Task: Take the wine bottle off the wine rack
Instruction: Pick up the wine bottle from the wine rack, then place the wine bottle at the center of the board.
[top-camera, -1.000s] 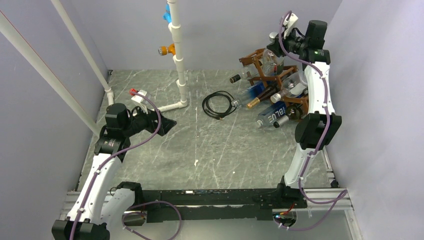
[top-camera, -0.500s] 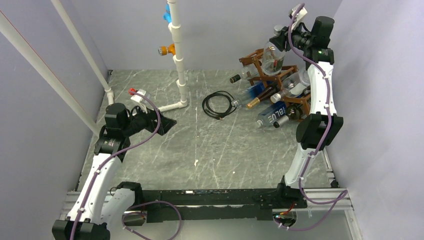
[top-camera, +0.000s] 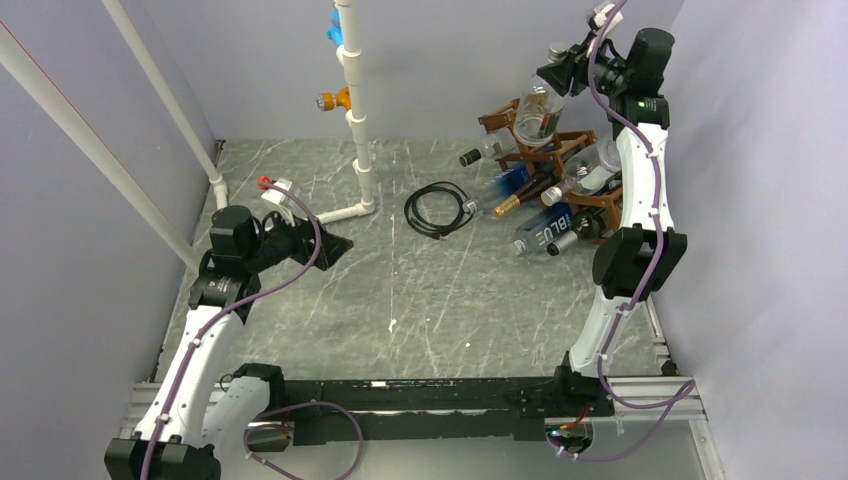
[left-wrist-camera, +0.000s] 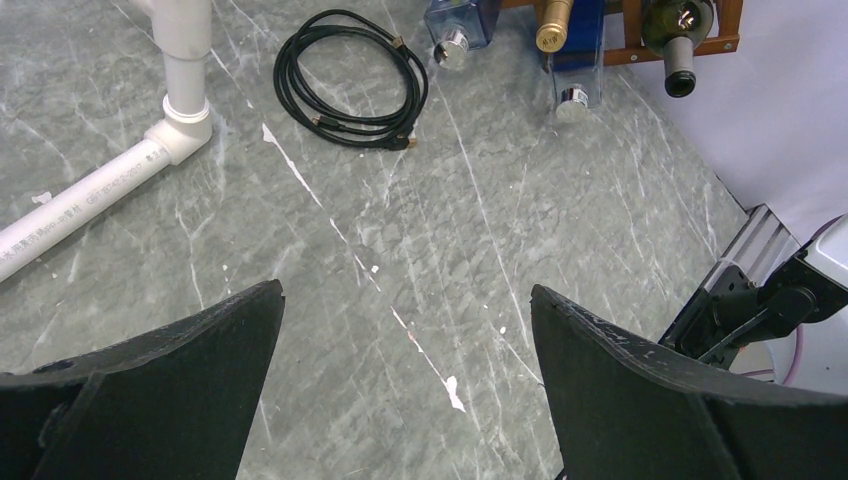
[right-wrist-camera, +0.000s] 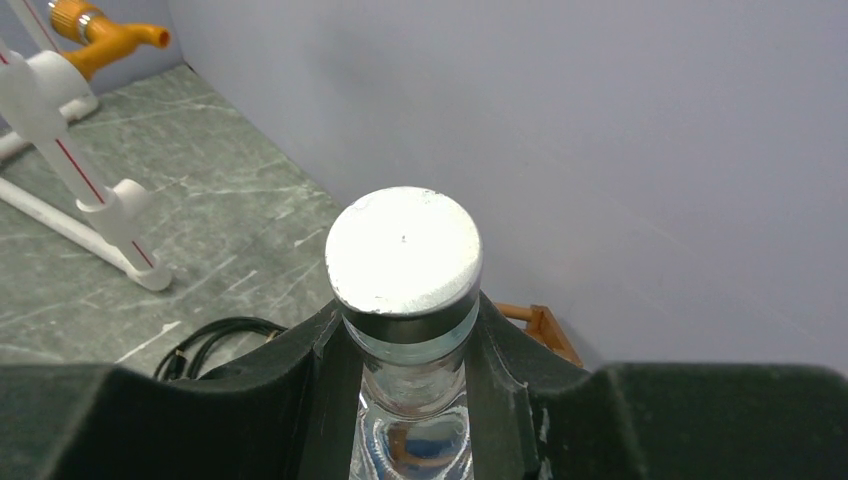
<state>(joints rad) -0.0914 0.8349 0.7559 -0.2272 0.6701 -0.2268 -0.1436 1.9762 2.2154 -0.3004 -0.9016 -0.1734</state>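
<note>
My right tool (right-wrist-camera: 408, 372) is clamped narrow on the neck of the clear glass bottle (top-camera: 534, 112), just under its silver cap (right-wrist-camera: 404, 247), holding it tilted above the top cell of the wine rack (top-camera: 512, 152) at the far right. That is smooth glass gripped far from the heavy base, so the bottle could swing or slip through. Its base looks close to the frame, and a snag could jolt the rack. My left tool (left-wrist-camera: 405, 300) hangs wide open over the tabletop (left-wrist-camera: 600, 200), well apart.
</note>
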